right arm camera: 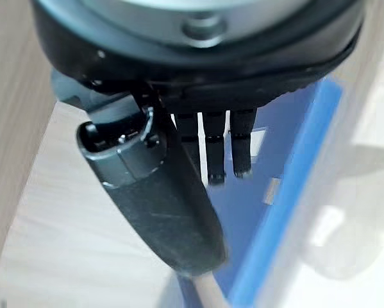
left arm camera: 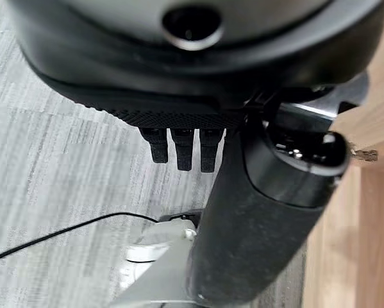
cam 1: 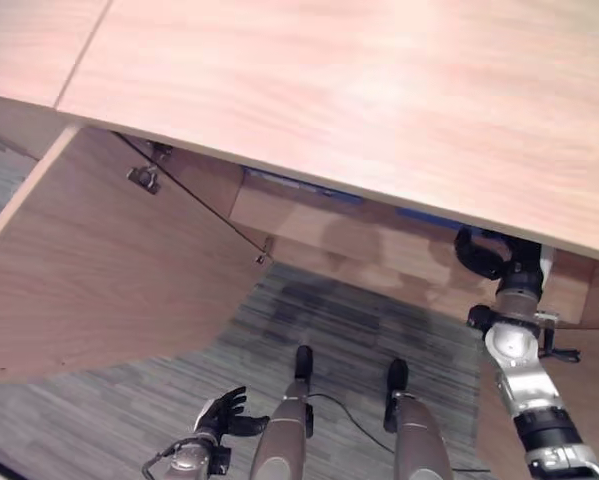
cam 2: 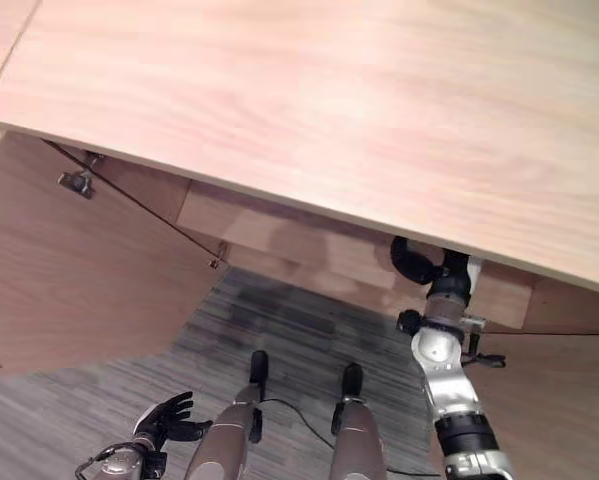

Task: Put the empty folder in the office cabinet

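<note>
Reaching the right hand (cam 1: 479, 250) in under the cabinet top (cam 1: 379, 90), fingers hidden there in the head views. Showing, in the right wrist view, straight, relaxed fingers (right arm camera: 242, 144) hanging just over the blue folder (right arm camera: 288, 167) inside the cabinet; contact impossible to tell. Hanging the left hand (cam 1: 222, 410) low over the grey carpet (cam 1: 99, 420), fingers spread, holding nothing.

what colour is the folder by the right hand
Blue. The folder shows best in the right wrist view, just past the right hand.

no legible txt, labels or nos. anywhere
</note>
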Motion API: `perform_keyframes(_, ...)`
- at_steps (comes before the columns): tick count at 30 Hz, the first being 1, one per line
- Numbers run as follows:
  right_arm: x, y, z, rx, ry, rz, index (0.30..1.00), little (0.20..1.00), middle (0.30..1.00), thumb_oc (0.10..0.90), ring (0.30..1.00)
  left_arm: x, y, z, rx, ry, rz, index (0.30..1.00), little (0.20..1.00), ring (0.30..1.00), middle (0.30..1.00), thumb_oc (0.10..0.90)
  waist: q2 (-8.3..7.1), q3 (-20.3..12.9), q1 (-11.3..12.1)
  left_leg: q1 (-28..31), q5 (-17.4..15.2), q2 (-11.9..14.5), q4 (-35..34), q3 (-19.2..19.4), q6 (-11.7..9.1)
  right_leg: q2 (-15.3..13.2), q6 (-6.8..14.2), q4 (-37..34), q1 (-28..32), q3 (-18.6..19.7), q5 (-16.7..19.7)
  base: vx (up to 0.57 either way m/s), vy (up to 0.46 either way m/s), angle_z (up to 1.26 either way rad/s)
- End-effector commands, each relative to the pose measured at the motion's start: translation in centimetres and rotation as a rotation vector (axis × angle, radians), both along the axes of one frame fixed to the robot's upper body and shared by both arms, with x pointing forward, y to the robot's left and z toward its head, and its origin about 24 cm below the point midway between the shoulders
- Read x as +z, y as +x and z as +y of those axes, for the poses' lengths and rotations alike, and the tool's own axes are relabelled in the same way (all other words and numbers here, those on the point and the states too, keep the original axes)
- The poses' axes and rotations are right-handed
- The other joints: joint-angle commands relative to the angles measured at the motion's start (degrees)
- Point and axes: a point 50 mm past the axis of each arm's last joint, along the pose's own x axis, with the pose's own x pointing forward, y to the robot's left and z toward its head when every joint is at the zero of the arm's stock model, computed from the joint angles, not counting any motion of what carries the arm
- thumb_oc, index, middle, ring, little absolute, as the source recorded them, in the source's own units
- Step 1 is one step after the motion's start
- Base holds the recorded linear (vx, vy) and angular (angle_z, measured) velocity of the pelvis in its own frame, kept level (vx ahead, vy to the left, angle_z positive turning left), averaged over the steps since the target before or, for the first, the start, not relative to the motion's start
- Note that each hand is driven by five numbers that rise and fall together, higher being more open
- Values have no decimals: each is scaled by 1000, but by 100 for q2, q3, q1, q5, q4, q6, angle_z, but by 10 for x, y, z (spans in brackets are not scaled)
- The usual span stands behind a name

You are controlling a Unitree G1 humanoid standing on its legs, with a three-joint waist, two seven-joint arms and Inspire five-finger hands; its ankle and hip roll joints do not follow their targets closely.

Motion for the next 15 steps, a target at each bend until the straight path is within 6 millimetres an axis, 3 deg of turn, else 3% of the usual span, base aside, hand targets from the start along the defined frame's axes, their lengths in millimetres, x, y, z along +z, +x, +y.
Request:
perform_keyframes(1,26,1,7,110,-62,-117,900,900,900,800,900,-11,-31,10,10,58,118,900,900,900,900,800,18,-434,-66,567,-589,185,-88,182,-164,44,328,-296,543,-58,-217,21,23,-13)
perform_keyframes(2,26,1,7,110,-62,-117,900,900,900,800,900,-11,-31,10,10,58,118,900,900,900,900,800,19,-428,-66,576,-588,186,-92,183,-164,45,328,-301,552,-58,-215,56,23,-17)
perform_keyframes(4,-3,-7,11,158,-73,24,900,900,900,800,900,-13,-40,13,25,60,146,900,900,900,900,800,-61,-578,-106,889,-580,165,-264,281,-180,88,349,-630,872,-28,-90,52,21,-17)
perform_keyframes(5,-3,-7,11,158,-73,24,900,900,900,800,900,-13,-40,13,25,60,146,900,900,900,900,800,-61,-573,-106,896,-579,166,-268,282,-180,89,349,-634,879,-28,-88,24,13,-18)
perform_keyframes(6,-16,-10,13,170,-67,82,900,900,900,800,900,-14,-41,14,35,62,151,900,900,900,900,800,-81,-643,-107,986,-580,157,-316,307,-191,94,359,-735,975,-32,-52,58,10,-16)
perform_keyframes(7,-41,-20,17,198,-72,202,900,900,900,800,900,-14,-44,15,54,67,157,900,900,900,900,800,-119,-764,-115,1186,-562,151,-416,361,-204,103,362,-972,1220,-38,9,92,6,-13)
perform_keyframes(9,-64,-33,18,224,-91,320,900,900,900,800,900,-15,-50,18,72,76,169,900,900,900,900,800,-148,-898,-112,1385,-555,141,-521,393,-216,120,359,-1167,1453,-53,43,97,-2,-3)
perform_keyframes(10,-64,-33,18,224,-91,321,900,900,900,800,900,-15,-51,18,73,77,171,900,900,900,900,800,-148,-893,-115,1402,-557,143,-525,393,-217,122,359,-1184,1476,-54,49,76,-10,2)
perform_keyframes(11,-86,-43,21,256,-127,436,900,900,900,800,900,-16,-53,17,90,72,174,900,900,900,900,800,-170,-993,-118,1538,-565,145,-571,405,-231,129,363,-1319,1646,-82,84,54,-21,4)
perform_keyframes(13,-97,-49,23,281,-162,503,900,900,900,800,900,-16,-53,16,99,69,172,900,900,900,900,800,-178,-1040,-115,1594,-565,148,-593,410,-246,135,365,-1385,1730,-93,101,37,-27,0)
perform_keyframes(15,-125,-69,25,324,-206,662,900,900,900,800,900,-15,-49,16,119,67,152,900,900,900,900,800,-215,-1165,-104,1692,-532,173,-620,400,-296,158,353,-1518,1918,-140,100,16,-53,2)
